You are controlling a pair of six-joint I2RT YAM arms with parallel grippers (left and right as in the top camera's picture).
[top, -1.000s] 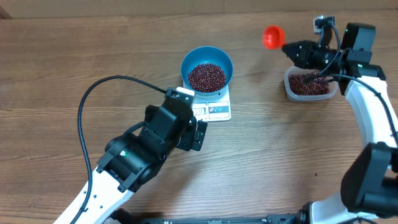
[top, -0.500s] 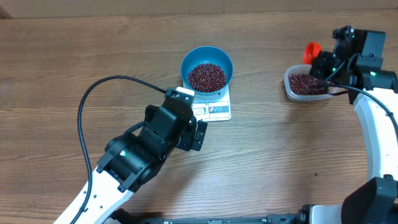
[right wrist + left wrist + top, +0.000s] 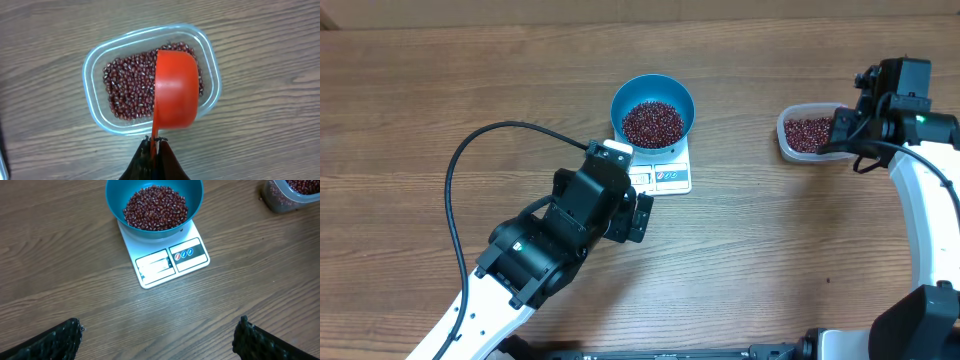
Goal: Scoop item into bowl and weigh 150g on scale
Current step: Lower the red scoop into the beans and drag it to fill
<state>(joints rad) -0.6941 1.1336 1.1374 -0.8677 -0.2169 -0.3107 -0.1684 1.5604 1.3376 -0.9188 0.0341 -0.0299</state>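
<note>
Right wrist: right gripper (image 3: 154, 145) clamps a red scoop (image 3: 175, 90) over the bean-filled tub (image 3: 91, 67) — left gripper (image 3: 157, 332) gapes; bowl (image 3: 114, 200) holds beans (image 3: 155, 207).

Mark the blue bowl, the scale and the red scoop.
blue bowl (image 3: 196, 197), left wrist view, bare inner wall.
scale (image 3: 155, 266), left wrist view, display panel.
red scoop (image 3: 175, 90), right wrist view, middle of the cup.

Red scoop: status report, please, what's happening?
Right gripper shut on red scoop, over clear tub of beans. Left gripper open, empty. Blue bowl of beans on scale. Nothing blocking.
</note>
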